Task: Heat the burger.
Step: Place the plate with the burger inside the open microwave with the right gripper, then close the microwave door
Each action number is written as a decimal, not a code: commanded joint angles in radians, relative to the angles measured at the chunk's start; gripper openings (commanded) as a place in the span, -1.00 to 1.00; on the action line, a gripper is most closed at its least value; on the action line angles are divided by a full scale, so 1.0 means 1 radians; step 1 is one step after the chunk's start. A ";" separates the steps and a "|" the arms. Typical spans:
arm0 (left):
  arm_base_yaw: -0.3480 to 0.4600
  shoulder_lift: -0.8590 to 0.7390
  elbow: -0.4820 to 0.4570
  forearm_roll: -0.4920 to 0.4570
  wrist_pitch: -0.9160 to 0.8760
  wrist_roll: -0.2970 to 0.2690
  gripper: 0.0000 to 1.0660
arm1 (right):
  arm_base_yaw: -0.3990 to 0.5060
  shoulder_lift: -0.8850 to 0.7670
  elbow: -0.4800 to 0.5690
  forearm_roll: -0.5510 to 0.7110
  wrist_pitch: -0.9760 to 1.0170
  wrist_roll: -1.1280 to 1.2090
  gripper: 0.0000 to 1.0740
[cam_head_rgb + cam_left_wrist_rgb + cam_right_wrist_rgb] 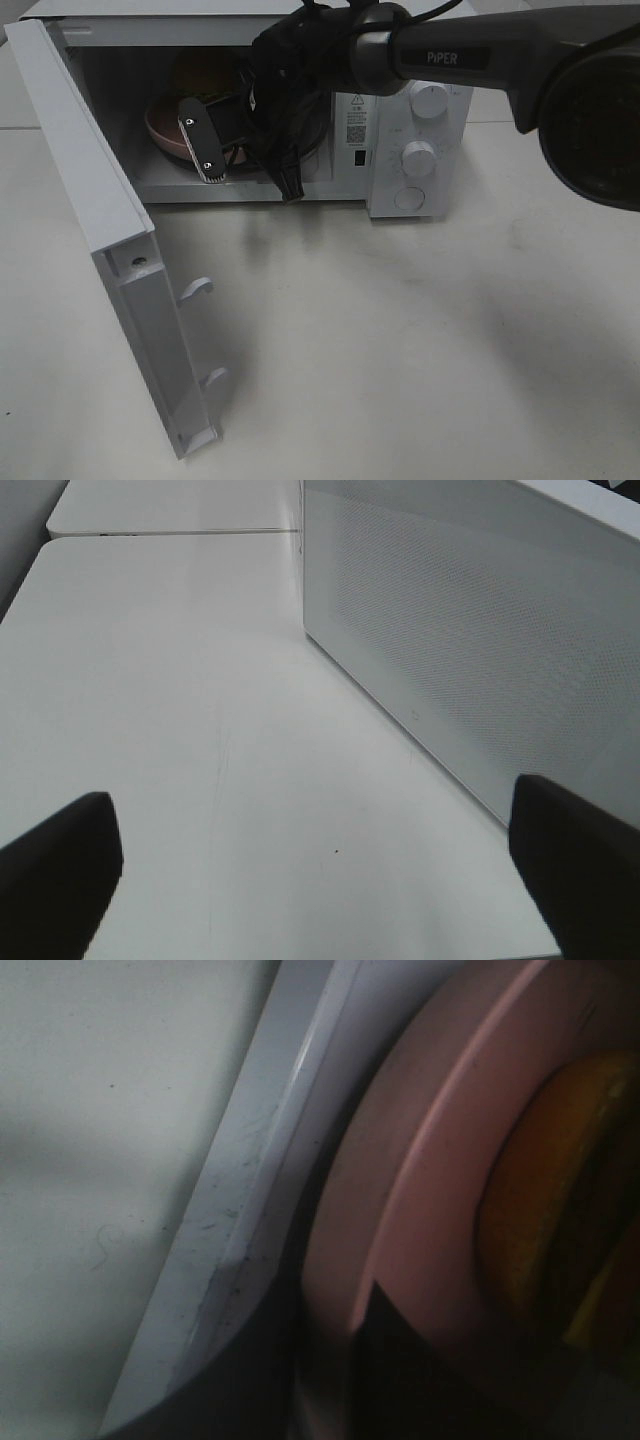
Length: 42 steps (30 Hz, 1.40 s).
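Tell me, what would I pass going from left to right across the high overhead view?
First the open microwave door → pink plate → microwave knobs → bulky dark arm joint.

White "PiPER" on the arm [480,50] behind the pincer [250,170]; beside it, the microwave [420,120] sticker's [357,125] print is unreadable.
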 commanded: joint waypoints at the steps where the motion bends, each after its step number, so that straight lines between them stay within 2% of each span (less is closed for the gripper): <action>1: -0.002 0.003 0.003 -0.001 -0.002 -0.003 0.88 | -0.007 -0.007 -0.018 0.007 -0.039 0.000 -0.61; 3: -0.002 0.003 0.003 -0.001 -0.002 -0.003 0.88 | -0.007 -0.006 -0.018 0.018 -0.040 0.000 -0.42; 4: -0.002 0.003 0.003 -0.001 -0.002 -0.003 0.88 | -0.007 -0.006 -0.018 0.018 -0.040 0.000 -0.42; 5: -0.002 0.003 0.003 -0.001 -0.002 -0.003 0.88 | -0.007 -0.006 -0.018 0.023 -0.040 0.000 -0.27; 11: -0.002 0.003 0.003 -0.001 -0.002 -0.003 0.88 | -0.007 -0.006 -0.013 0.066 -0.015 0.000 0.02; 20: -0.002 0.003 0.003 -0.001 -0.002 -0.003 0.88 | -0.006 -0.030 -0.001 0.110 0.048 0.007 0.07; 26: -0.002 0.003 0.003 -0.001 -0.002 -0.003 0.88 | 0.000 -0.098 0.111 0.120 -0.001 0.007 0.19; 30: -0.002 0.003 0.003 -0.001 -0.002 -0.003 0.88 | 0.003 -0.163 0.222 0.119 -0.037 0.007 0.41; 31: -0.002 0.003 0.003 -0.001 -0.002 -0.003 0.88 | 0.003 -0.163 0.222 0.119 -0.037 0.007 0.41; 32: -0.002 0.003 0.003 -0.001 -0.002 -0.003 0.88 | 0.003 -0.190 0.274 0.119 -0.060 0.007 0.48; 34: -0.002 0.003 0.003 -0.001 -0.002 -0.003 0.88 | 0.003 -0.200 0.293 0.119 -0.063 0.007 0.49; 36: -0.002 0.003 0.003 -0.001 -0.002 -0.003 0.88 | 0.003 -0.258 0.386 0.119 -0.089 0.012 0.48; 37: -0.002 0.003 0.003 -0.001 -0.002 -0.003 0.88 | 0.003 -0.258 0.386 0.119 -0.089 0.012 0.48; 39: -0.002 0.003 0.003 -0.001 -0.002 -0.003 0.88 | 0.003 -0.298 0.451 0.116 -0.109 0.037 0.46; 42: -0.002 0.003 0.003 -0.001 -0.002 -0.003 0.88 | 0.003 -0.310 0.471 0.115 -0.111 0.044 0.45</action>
